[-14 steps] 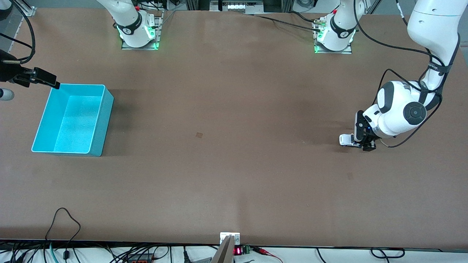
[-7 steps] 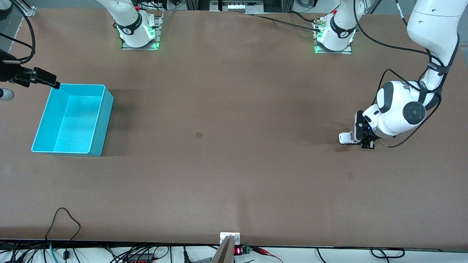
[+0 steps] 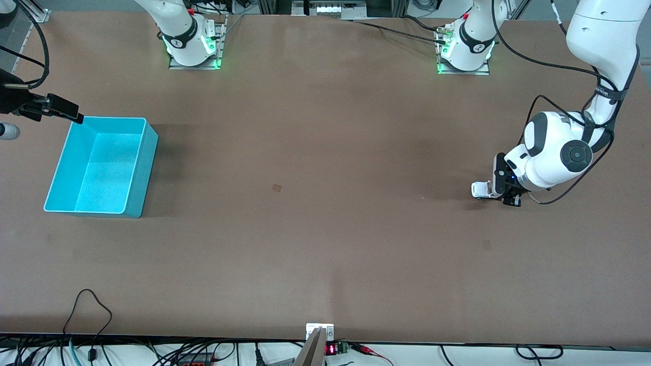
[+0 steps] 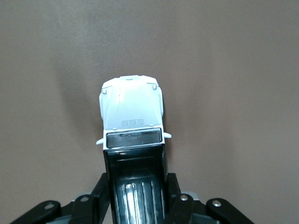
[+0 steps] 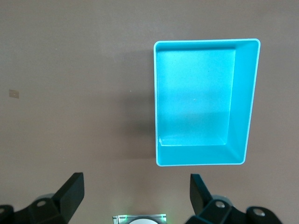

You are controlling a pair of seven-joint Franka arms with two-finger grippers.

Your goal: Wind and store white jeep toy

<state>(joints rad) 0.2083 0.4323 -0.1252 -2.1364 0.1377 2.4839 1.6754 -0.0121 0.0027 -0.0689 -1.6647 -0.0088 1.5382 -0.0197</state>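
The white jeep toy is a tiny boxy car low at the table surface toward the left arm's end. My left gripper is shut on its rear. In the left wrist view the jeep's white hood points away from the camera. Its black rear roof panel sits between the left gripper's fingers. My right gripper hangs open and holds nothing, over the table beside the corner of the teal bin. The right gripper looks down on the bin, which has nothing in it.
A small tan patch marks the middle of the table. The two arm bases stand along the edge farthest from the front camera. Cables and a small device lie at the nearest edge.
The left gripper's fingers have closed on the jeep's rear. Gripper and jeep have stayed in place. The right arm has not moved.
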